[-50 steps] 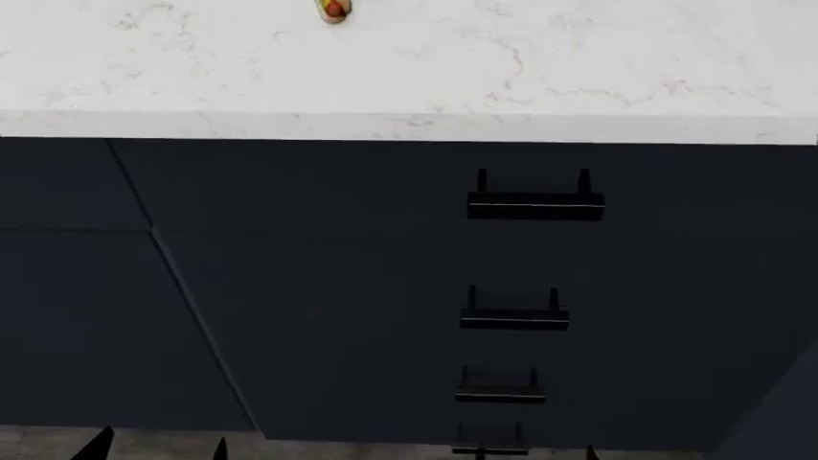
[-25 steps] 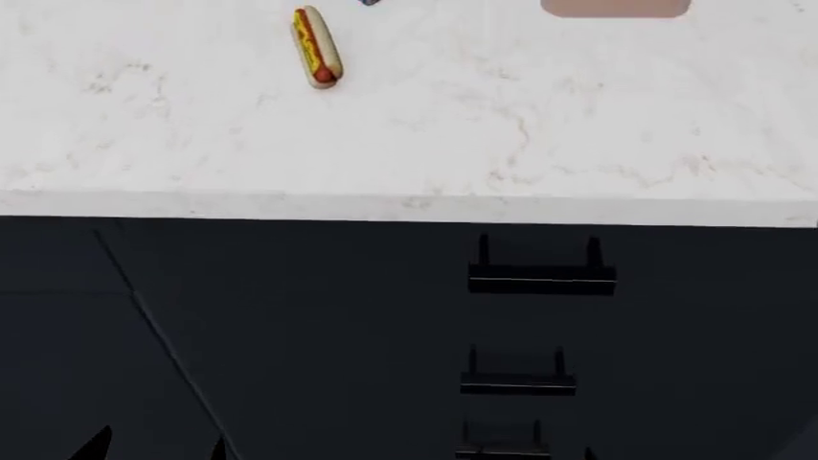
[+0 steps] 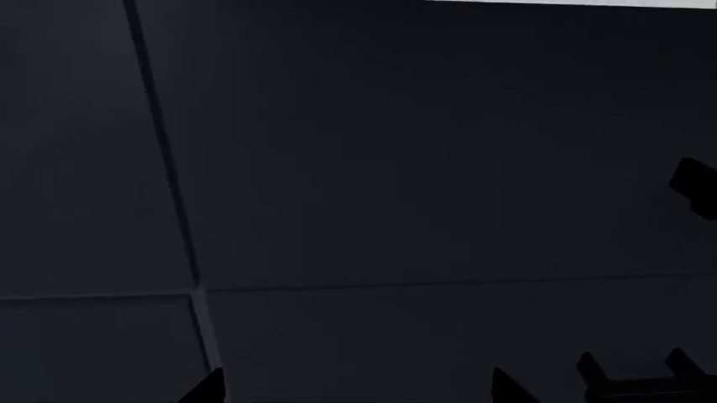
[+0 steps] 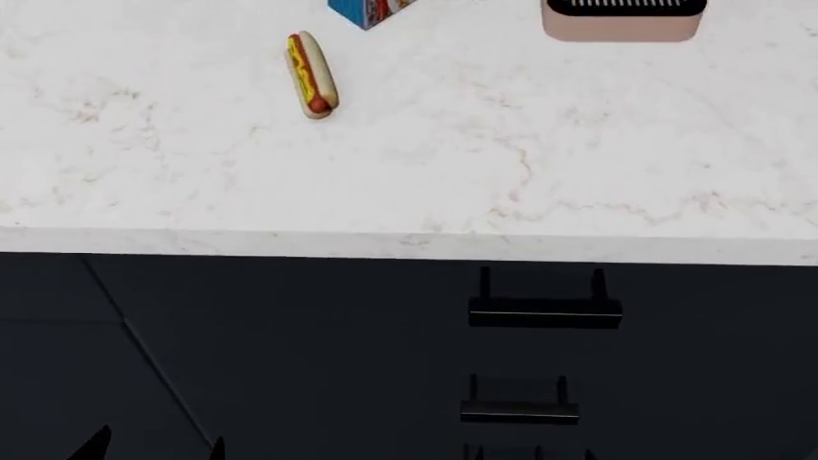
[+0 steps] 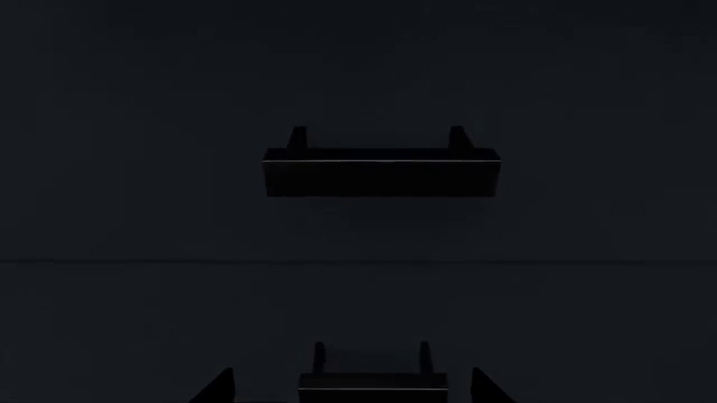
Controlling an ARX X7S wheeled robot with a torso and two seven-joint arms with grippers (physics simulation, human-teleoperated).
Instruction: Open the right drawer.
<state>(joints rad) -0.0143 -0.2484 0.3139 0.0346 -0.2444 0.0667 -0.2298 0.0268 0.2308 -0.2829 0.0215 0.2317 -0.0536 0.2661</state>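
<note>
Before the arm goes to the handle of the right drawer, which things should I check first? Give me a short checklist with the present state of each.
1. Right drawer shut, front flush with the cabinet: ok.
2. Its bar handle in sight and unobstructed, also in the right wrist view: ok.
3. Right gripper open wide enough for the bar: ok; both fingertips show apart, holding nothing.
4. Right gripper lined up with the top handle: not ok; a lower handle sits between its fingertips.
5. Left gripper away from the handle: ok; it faces plain cabinet front.
6. Hot dog away from the counter edge: ok.
</note>
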